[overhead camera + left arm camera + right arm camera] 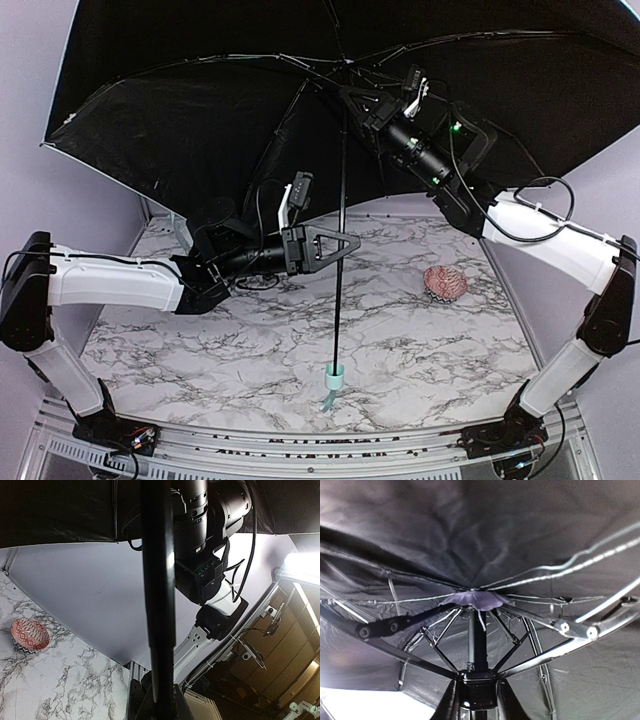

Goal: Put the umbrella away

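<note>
The left gripper (340, 245) held the open black-lined fabric umbrella (200, 110) by its shaft, right gripper (352, 97) by its runner. Uneven pulling could topple it.

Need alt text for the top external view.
An open umbrella is held upright over a marble table, handle down. The left claw grips its shaft midway; the right claw reaches up beneath the canopy. A pink patterned lump lies to the right.

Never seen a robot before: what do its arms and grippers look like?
Left arm and right arm: white boxy links, black joints, loose black cables. Left gripper and right gripper: black triangular frames. Green lights dot the right arm.
</note>
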